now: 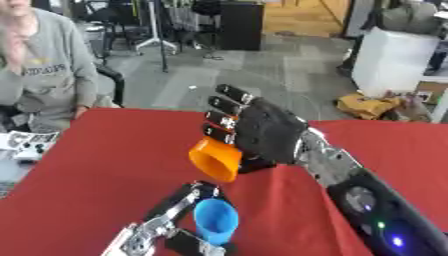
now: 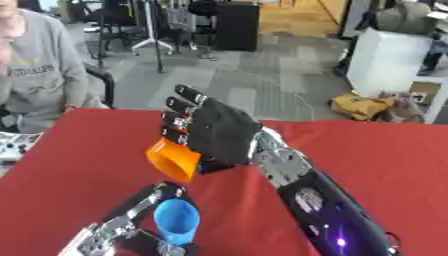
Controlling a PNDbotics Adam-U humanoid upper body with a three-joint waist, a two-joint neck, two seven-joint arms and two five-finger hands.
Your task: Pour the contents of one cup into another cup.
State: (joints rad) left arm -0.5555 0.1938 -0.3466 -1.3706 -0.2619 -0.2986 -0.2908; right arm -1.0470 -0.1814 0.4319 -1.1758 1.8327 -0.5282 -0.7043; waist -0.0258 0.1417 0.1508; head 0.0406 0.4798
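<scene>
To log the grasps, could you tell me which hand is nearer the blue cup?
Left. The left hand is curled round the blue cup; the right hand is above it, holding the orange cup.

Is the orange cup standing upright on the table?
No: the right hand holds the orange cup tipped sideways above the blue cup.

Lab: tripod stands (image 1: 156, 35), dark cabinet (image 1: 240, 24).

A red cloth covers the surface (image 1: 105, 165), creased in places. Left of the left hand (image 1: 166, 230), beyond the surface's left edge, black-and-white printed sheets (image 1: 26, 142) show; whether they lie on the surface cannot be told.
</scene>
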